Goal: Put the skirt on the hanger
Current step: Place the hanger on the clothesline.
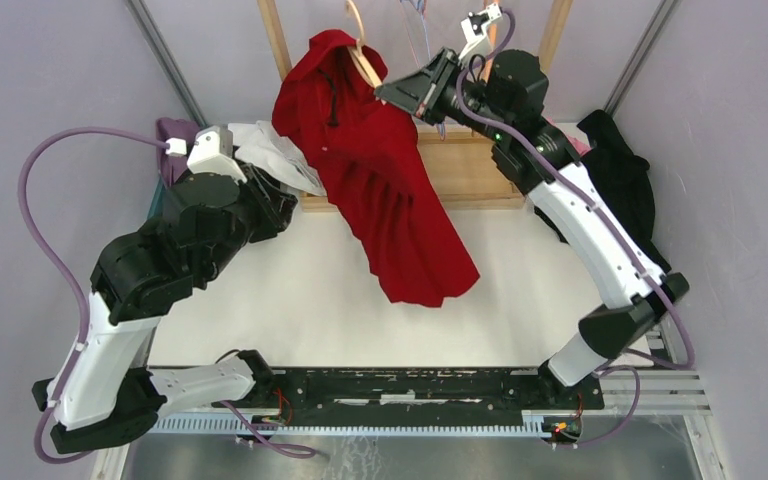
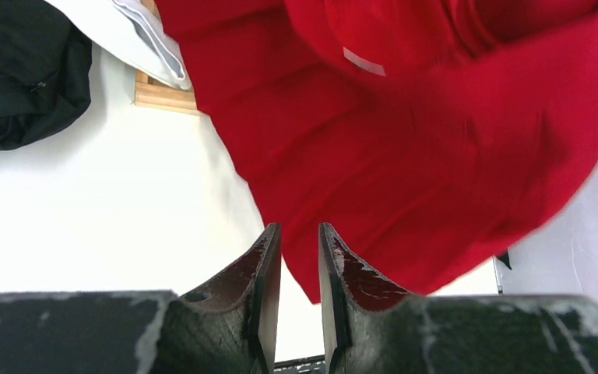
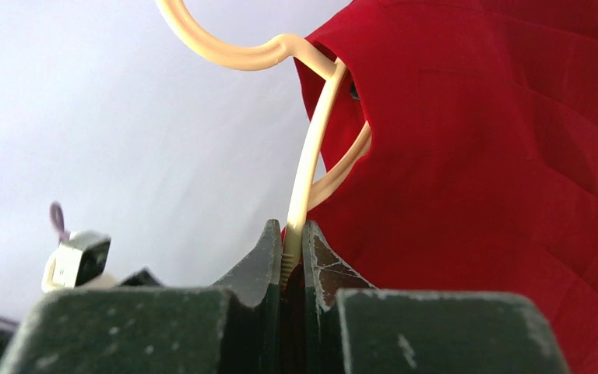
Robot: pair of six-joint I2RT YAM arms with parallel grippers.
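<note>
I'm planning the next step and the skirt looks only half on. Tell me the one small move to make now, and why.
Probably carry the hanger with the skirt on it to the rack with the right gripper. The right gripper is shut on a bare arm of the hanger. The skirt seems draped over the other arm only, and the left gripper sits empty and slightly open to the left of the cloth.

We see a pleated red fabric skirt (image 1: 390, 190) with its waist end pulled over one arm of a slim cream plastic hanger (image 1: 360, 50), which is raised and tilted above the wooden rack base (image 1: 470, 170). The skirt's folds trail down across the front of that base.
</note>
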